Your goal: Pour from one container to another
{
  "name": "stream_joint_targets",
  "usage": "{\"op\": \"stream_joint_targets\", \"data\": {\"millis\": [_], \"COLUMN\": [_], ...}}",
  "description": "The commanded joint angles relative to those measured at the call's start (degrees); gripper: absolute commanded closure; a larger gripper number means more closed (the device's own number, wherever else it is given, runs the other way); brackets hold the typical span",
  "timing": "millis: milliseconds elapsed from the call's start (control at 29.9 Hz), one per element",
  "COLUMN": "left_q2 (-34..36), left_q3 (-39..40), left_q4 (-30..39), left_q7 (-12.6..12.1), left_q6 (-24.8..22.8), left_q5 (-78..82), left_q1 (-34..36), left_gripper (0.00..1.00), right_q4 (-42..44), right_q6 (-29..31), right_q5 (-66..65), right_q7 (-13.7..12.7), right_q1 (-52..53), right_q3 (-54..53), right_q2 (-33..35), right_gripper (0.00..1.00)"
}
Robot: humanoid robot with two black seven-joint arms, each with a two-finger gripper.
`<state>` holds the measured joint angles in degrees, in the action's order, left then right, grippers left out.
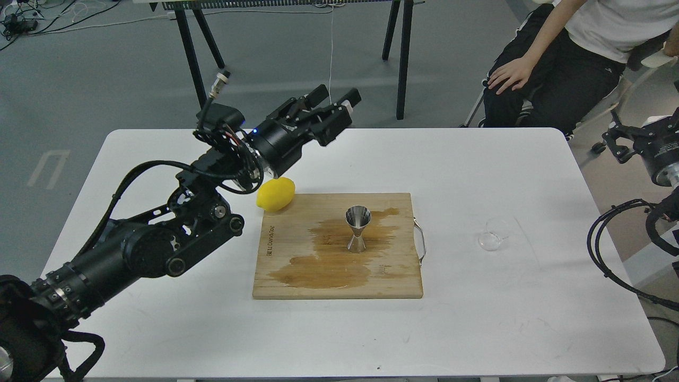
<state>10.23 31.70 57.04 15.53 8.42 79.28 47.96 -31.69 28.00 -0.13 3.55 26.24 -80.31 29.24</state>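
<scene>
The shiny steel jigger stands upright in the middle of a wooden cutting board, free of any grip. The small clear glass cup rests on the white table to the right of the board, untouched. My left gripper is raised high above the table's back edge, well up and left of the jigger, with its fingers apart and nothing between them. At the right edge of the view my right gripper hangs beyond the table, seen small and dark; its fingers cannot be told apart.
A brown wet stain spreads over the board. A yellow lemon lies at the board's back left corner. A seated person is behind the table's back right corner. Black table legs stand behind.
</scene>
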Motion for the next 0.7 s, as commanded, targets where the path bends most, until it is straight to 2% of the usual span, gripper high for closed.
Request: {"op": "stream_joint_targets", "data": {"millis": [0, 167, 234, 435, 535, 669], "left_q2": [1.37, 1.99, 2.60, 3.57, 3.05, 3.22], "left_q3": [6.43, 13.47, 14.35, 14.71, 14.88, 14.88], "left_q4": [-0.43, -4.29, -6.31, -13.60, -19.14, -21.09], "left_q7": [-0.07, -0.24, -0.24, -1.20, -2.52, -2.53], "left_q6": [-6.56, -13.94, -16.84, -24.14, -26.43, -27.67], "left_q5": [-16.30, -41.26, -49.97, -70.29, -77.93, -82.97], "left_q1": [0.03, -0.49, -0.58, -0.84, -0.85, -2.25], "left_gripper": [0.09, 0.01, 0.01, 0.00, 0.00, 0.00], "right_q4": [-0.56, -7.22, -11.96, -27.52, -32.01, -37.20], "right_q6": [0.00, 0.00, 0.00, 0.00, 0.00, 0.00], "right_q5": [2.66, 13.38, 15.94, 18.76, 18.85, 18.94], "right_q7": [-0.47, -2.31, -3.02, -2.94, -2.76, -2.85], "right_q1": [-1.97, -8.73, -12.51, -24.81, -30.35, -38.09], "right_q3": [0.06, 0.15, 0.07, -4.23, -5.82, -6.09], "right_q2": [0.47, 0.47, 0.47, 0.38, -0.41, -2.26], "right_gripper": [0.00, 0.00, 0.00, 0.00, 0.00, 0.00]}}
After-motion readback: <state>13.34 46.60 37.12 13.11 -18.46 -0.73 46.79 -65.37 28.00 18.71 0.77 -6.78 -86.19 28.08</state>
